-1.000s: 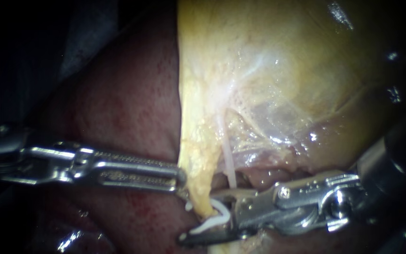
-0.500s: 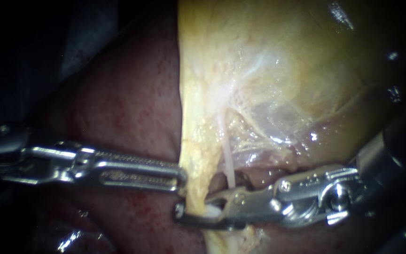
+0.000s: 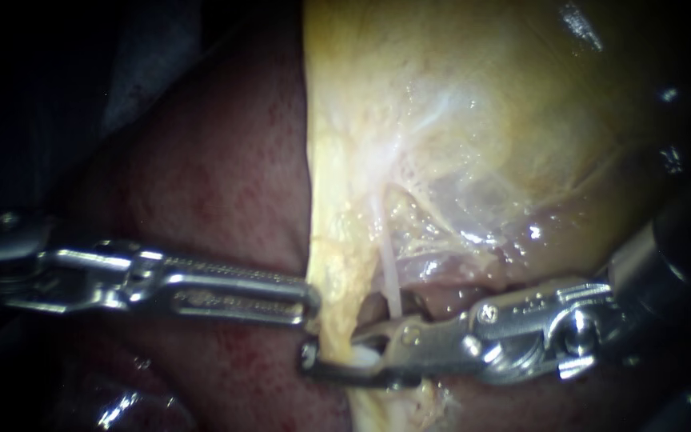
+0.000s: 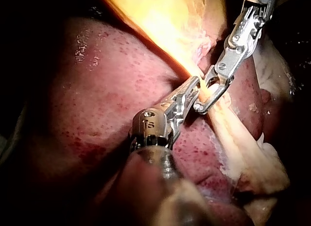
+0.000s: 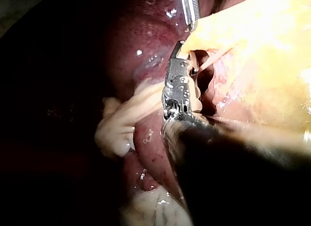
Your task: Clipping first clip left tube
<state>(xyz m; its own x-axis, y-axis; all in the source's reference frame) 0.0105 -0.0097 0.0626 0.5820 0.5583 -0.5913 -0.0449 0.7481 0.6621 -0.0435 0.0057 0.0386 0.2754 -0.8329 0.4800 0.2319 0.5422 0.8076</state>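
The left tube [image 3: 331, 280] is a yellow fatty band running down from the gallbladder [image 3: 481, 120]. My right instrument [image 3: 337, 360] comes in from the right, and its jaws lie closed across this band low down. A white clip [image 3: 364, 358] shows squeezed between them against the tube. My left instrument [image 3: 304, 302] reaches in from the left, jaws together on the band's left edge just above the right jaws. In the left wrist view my left instrument [image 4: 192, 90] holds the yellow band, and the right instrument [image 4: 210, 92] hooks around it just beyond.
A thin pale tube [image 3: 389, 272] runs down just right of the yellow band, ending behind the right instrument's upper jaw. Dark red liver [image 3: 217, 176] fills the left and lies under both instruments. A pale loose tissue flap [image 5: 121, 124] lies beside the right instrument.
The right instrument's jaws, open with the white clip a second ago, were already around the yellow band and closed on it. The left instrument has held still.
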